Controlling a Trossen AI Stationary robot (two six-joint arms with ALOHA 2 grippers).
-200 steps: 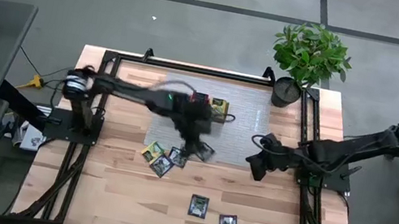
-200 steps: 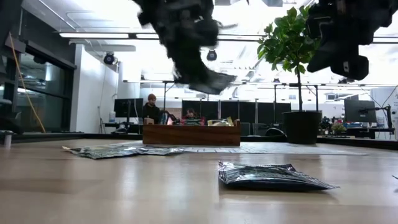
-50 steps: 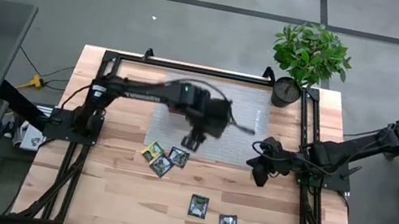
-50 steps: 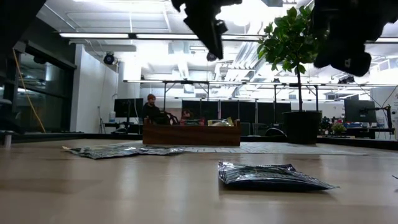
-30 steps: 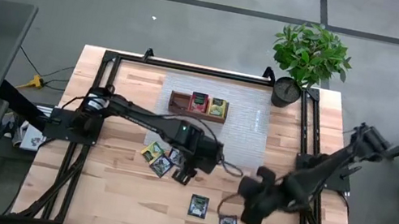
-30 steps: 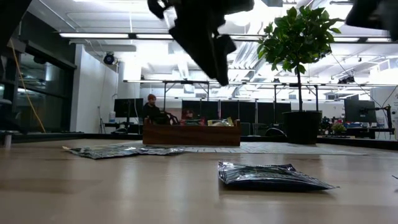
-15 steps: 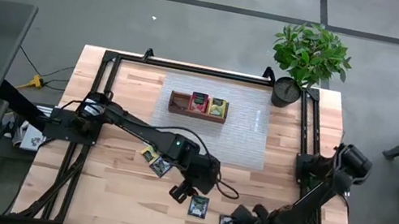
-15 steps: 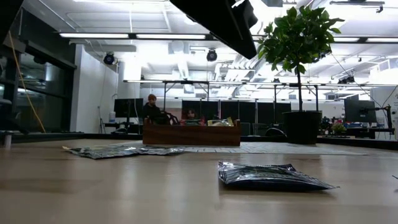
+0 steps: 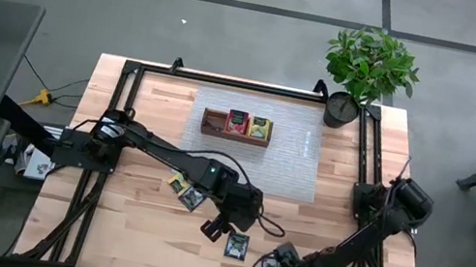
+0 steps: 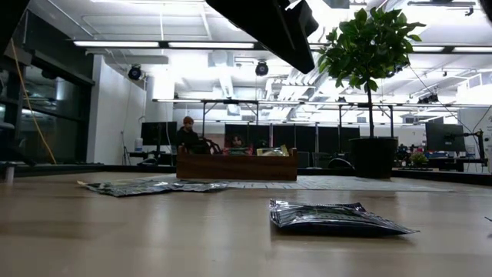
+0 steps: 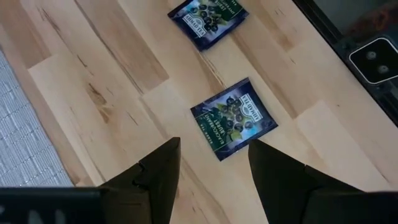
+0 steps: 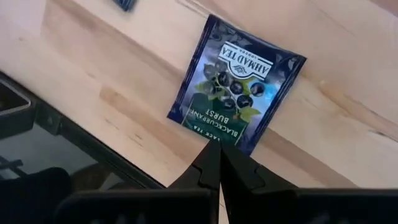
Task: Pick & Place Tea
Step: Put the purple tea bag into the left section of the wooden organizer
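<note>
Looked down on a pale wood table [image 9: 132, 233] with long plank lines and a black frame around it. Lay flat in the middle, a thin grey woven mat [image 9: 296, 164]. Stood on the far part of the mat, a small brown wooden tray [image 9: 237, 126] with three boxes. Held a red packet [image 9: 237, 121] in the middle box and a yellow-green packet [image 9: 260, 126] in the box next to it. Stood past the tray, by the table's corner, a leafy green plant [image 9: 371, 64] in a dark round pot.

Showed grey floor around the table. Showed, far behind the tray, a big bright room with long roof lights, glass walls, dark screens and a person [image 10: 187, 135] sitting.

Lay on bare wood, on the near side of the tray, two more small packets [image 9: 187, 189] close together. Lay farther from the tray, near the table's front edge, a flat square dark packet [image 11: 233, 118] with berries printed on it, shiny and a bit crinkly.

Hung just above that one, the left tool [image 11: 214, 149], fingers spread apart, holding nothing. Pointed down at a second dark packet [image 12: 239, 93] farther still from the tray, the right tool [image 12: 214, 146], fingers pressed together, holding nothing.
</note>
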